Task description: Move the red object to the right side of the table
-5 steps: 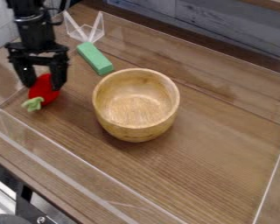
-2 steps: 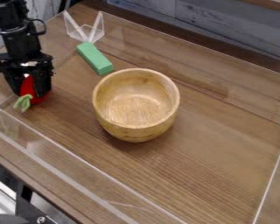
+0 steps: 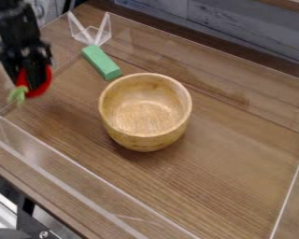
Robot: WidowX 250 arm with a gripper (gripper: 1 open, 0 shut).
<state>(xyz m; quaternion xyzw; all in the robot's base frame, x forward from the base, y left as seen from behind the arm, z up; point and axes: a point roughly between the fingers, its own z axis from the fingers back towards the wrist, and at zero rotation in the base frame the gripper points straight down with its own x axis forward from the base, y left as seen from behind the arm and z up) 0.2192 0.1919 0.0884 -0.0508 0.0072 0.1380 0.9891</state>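
now the small oval bright-red toy fruit with its pale green stem end (image 3: 34, 84) is seen clamped between the fingers of the black pincer (image 3: 35, 78), which is clenched on it at the far left of the brown wood-grain table (image 3: 215, 177). a second ago the pincer stood spread wide around the fruit as it lay on the table; a moment later the fingers had come in against it, and now the fruit has been raised with them, its green stem hanging down to the left and what looks like a gap showing beneath it. the picture is blurred around the arm, so whether the stem end still brushes the surface cannot be told.

the grasp is therefore judged made and the lift begun, while the carry itself has not yet been done. the round light wooden bowl (image 3: 145, 110) sits near the middle of the table, between the fruit and the open right side, and the green rectangular block (image 3: 101, 63) lies just beside the pincer, behind and to its right. the crossing is likely to call for enough height to pass over the bowl's rim, or a path in front of it. a slip of the small, rounded fruit from the fingers is the main risk.
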